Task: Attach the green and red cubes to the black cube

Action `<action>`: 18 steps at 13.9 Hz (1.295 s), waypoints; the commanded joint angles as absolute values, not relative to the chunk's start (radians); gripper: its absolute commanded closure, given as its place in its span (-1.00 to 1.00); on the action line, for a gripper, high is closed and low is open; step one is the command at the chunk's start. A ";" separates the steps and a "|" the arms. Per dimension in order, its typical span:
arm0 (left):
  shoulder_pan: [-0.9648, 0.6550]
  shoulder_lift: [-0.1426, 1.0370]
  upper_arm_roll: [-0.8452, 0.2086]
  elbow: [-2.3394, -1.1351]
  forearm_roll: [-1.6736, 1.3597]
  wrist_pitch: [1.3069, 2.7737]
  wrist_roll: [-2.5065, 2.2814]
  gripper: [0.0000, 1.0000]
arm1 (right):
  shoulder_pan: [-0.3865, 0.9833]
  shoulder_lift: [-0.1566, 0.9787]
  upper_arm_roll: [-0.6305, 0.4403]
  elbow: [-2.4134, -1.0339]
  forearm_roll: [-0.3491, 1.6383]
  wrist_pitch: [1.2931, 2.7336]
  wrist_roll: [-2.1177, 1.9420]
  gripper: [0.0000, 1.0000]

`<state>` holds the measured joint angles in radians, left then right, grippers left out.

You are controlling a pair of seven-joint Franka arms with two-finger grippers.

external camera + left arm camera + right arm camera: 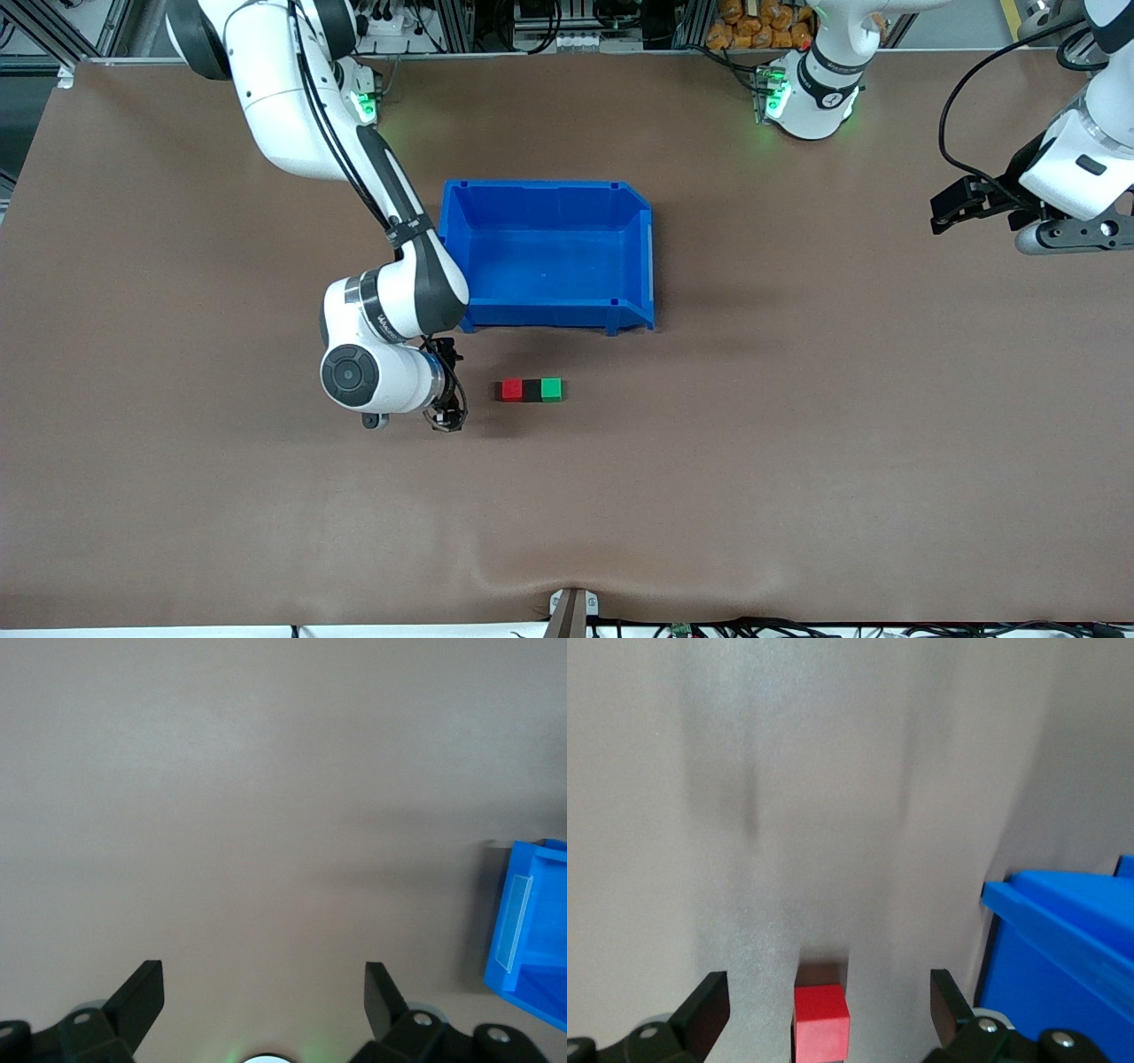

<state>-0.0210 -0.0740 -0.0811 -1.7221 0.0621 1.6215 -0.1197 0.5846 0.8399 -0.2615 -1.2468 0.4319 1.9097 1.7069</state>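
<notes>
Matt brown desk [797, 443], smooth like paper or thin sheet, flat at the edge nearest the front camera. Glossy blue plastic bin [638, 230], smooth walls with a faint sheen, clear plastic label holder on one wall. Plain matt red cube [511, 389], black cube [532, 390] and green cube [551, 389], smooth-faced, no shine. Glossy white plastic shells on both arms, with dark grey joints. Matt black fingers [142, 997] in the left wrist view, same matt black fingers [704, 1005] in the right wrist view, plastic-looking
</notes>
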 commanded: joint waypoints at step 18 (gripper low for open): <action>-0.014 -0.092 -0.091 -1.746 0.060 1.626 -0.129 -1.00 | 0.569 0.700 -0.380 -1.224 0.288 1.668 1.251 -1.00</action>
